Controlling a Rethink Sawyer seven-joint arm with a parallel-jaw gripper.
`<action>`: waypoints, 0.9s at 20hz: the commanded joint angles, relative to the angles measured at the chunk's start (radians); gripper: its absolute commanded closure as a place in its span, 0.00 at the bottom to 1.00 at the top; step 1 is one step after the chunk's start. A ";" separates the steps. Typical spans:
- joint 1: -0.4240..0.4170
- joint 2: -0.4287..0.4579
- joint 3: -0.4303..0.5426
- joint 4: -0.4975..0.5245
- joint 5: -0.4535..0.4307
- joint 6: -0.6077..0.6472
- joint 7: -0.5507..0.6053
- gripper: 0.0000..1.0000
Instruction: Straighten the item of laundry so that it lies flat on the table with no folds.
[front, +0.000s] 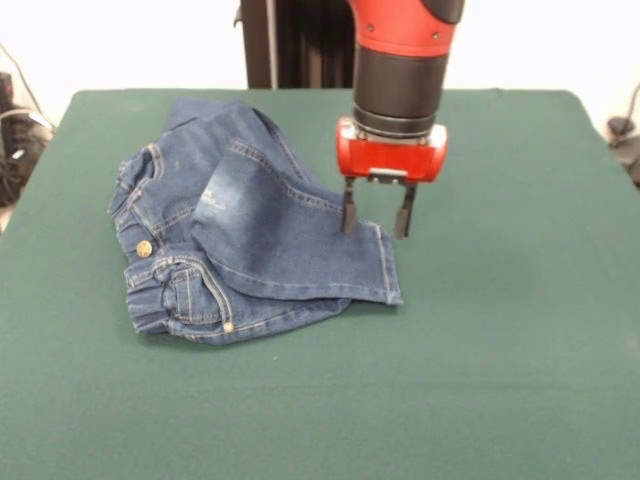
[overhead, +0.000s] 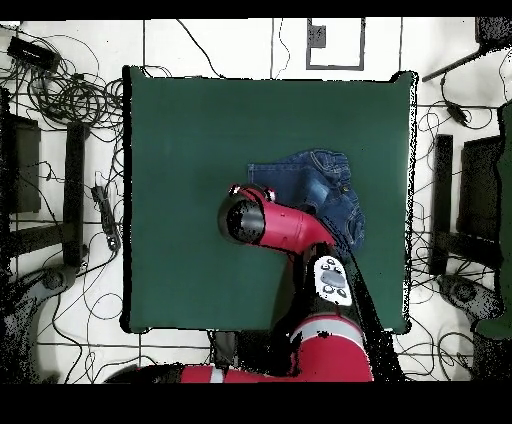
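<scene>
Lying crumpled on the table (front: 480, 380), the jeans (front: 250, 240) sit left of centre in the front view, with a wide stretch of bare green cloth in front of them. Nearest the camera is the bunched elastic waistband with its metal button (front: 144, 248), turned toward the left edge. One leg is folded across the rest of the garment and runs toward the right, ending in a hem that lies flat on the felt. Just behind that hem hangs the gripper (front: 376, 212), its two dark fingers spread apart and holding nothing. One finger's tip overlaps the denim near the hem, the other one hangs over bare cloth beside it; whether either touches the fabric cannot be told. A second layer of denim reaches toward the far edge of the table to the left of the arm. From overhead, the arm covers part of the jeans. Cables (overhead: 70, 95) and dark stands (overhead: 450, 200) lie on the floor around the table.
</scene>
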 joint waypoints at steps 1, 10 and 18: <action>0.042 0.113 0.030 -0.007 0.086 -0.011 0.263 0.00; 0.036 0.279 0.033 -0.117 0.110 -0.103 0.238 0.00; 0.035 0.361 0.034 -0.192 0.130 -0.140 0.227 0.00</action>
